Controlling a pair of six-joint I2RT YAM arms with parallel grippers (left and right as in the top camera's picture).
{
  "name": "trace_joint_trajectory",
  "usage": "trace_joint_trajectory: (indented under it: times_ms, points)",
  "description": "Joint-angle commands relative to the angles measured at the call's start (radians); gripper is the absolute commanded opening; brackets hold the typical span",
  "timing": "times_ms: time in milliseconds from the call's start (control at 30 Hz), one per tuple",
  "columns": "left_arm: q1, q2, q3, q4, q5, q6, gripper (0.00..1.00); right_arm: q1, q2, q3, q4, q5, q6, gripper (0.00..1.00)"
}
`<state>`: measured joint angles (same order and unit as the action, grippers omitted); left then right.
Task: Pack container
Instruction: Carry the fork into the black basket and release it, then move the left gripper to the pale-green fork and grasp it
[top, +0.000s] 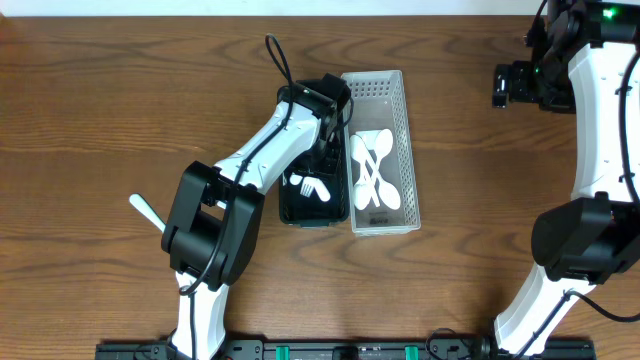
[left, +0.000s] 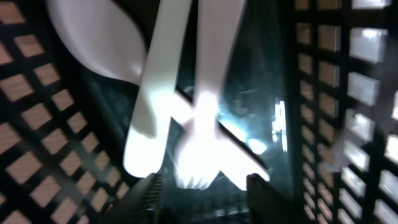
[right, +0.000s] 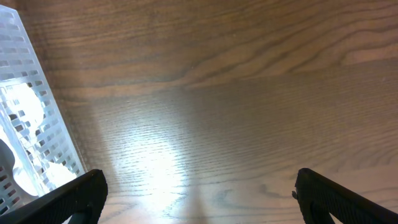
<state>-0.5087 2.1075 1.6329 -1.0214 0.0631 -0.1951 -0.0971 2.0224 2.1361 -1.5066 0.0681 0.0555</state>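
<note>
Overhead: left jaws inside black basket, seemingly parted.

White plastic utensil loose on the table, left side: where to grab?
Grip the thin white plastic utensil on its narrow shaft, from straight above, jaws across its width. It lies flat and diagonal on the wooden table; its lower end hides under the left arm.
</note>
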Motion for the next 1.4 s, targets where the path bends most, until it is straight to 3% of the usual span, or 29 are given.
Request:
trace_joint_trajectory:
  times_ms: [0,400,533,600,767,933,1100,1233,1367]
  points:
    - [0.005,-0.039,0.019,-0.032,-0.105,0.074,0.51,-0.010,0.009,-0.003,0.002,0.010,-0.013,0.99]
    - [0.058,-0.286,0.068,-0.103,-0.169,0.059,0.64,-0.021,0.009,-0.003,0.024,0.010,-0.031,0.99]
    - [0.177,-0.436,0.068,-0.144,-0.170,0.032,0.71,-0.021,0.009,-0.003,0.014,0.010,-0.031,0.99]
    - [0.269,-0.504,0.068,-0.185,-0.169,-0.028,0.77,-0.021,0.009,-0.003,0.013,0.010,-0.031,0.99]
    - [0.518,-0.605,0.043,-0.322,-0.169,-0.243,0.82,-0.021,0.009,-0.003,0.020,0.010,-0.031,0.99]
    - [0.701,-0.676,-0.126,-0.293,-0.169,-0.275,0.85,-0.021,0.009,-0.003,0.032,0.010,-0.031,0.99]
    - [0.826,-0.733,-0.402,-0.126,-0.094,-0.256,0.93,-0.021,0.009,-0.003,0.025,0.010,-0.031,0.99]
    - [0.884,-0.733,-0.579,0.003,0.039,-0.206,0.94,-0.021,0.009,-0.003,0.021,0.010,-0.031,0.99]
    - [0.886,-0.719,-0.648,0.033,0.041,-0.206,0.95,-0.021,0.009,-0.003,0.022,0.010,-0.031,0.99]
